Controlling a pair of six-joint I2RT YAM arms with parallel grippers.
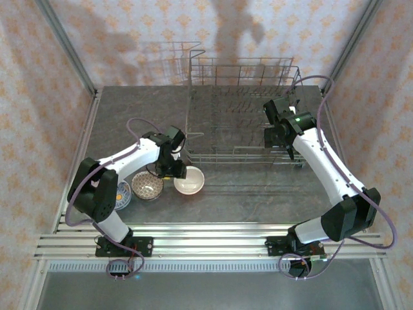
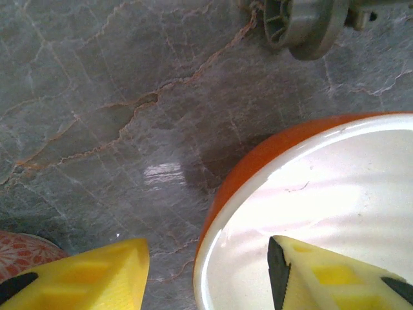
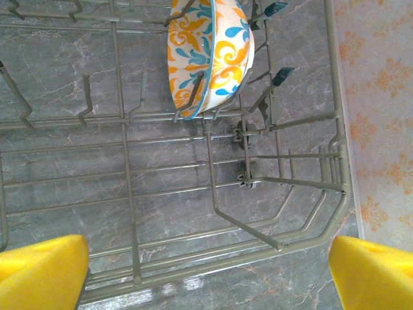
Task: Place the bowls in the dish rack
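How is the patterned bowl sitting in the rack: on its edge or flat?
On its edge. In the right wrist view the patterned bowl stands propped between the dish rack tines, its painted outside showing.

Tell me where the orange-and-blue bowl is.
In the right wrist view, the bowl stands on edge between tines of the dish rack, near its side wall.

- Overhead camera, high at the near edge, surveys the whole table point(image 1: 239, 194).
- Left wrist camera faces the table, close.
- Right wrist camera looks down into the dish rack point(image 1: 242, 110), shared with overhead.
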